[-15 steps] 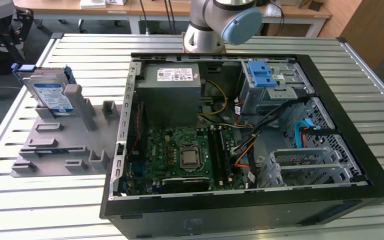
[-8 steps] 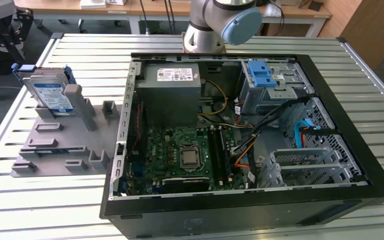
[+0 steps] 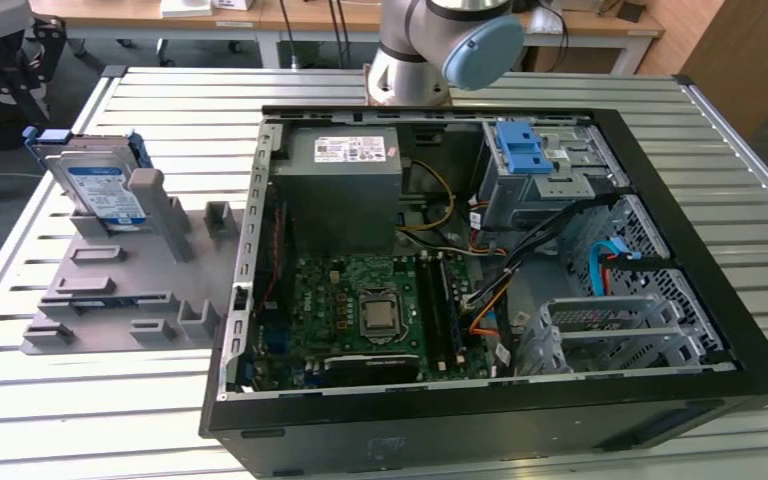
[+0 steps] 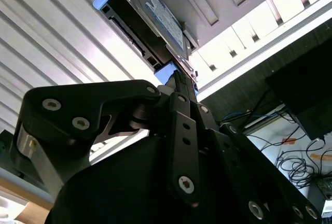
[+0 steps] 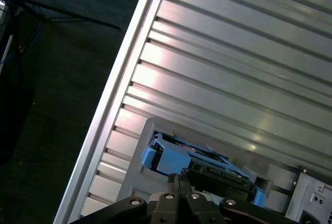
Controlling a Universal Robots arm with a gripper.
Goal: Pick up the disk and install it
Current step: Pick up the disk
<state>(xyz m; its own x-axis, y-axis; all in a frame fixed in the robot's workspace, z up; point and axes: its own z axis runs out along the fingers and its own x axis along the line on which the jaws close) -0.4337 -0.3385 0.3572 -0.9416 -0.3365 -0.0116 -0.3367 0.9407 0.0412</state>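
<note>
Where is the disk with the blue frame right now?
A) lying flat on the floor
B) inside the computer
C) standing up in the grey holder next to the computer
C: in the exterior view the disk stands upright in the grey holder, outside the open computer case.

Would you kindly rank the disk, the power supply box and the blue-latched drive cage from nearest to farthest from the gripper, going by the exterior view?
1. The disk, propped in the grey fixture at the exterior view's left, beside the gripper.
2. The power supply box, at the computer case's far left corner.
3. The drive cage, farther toward the exterior view's right.
</note>
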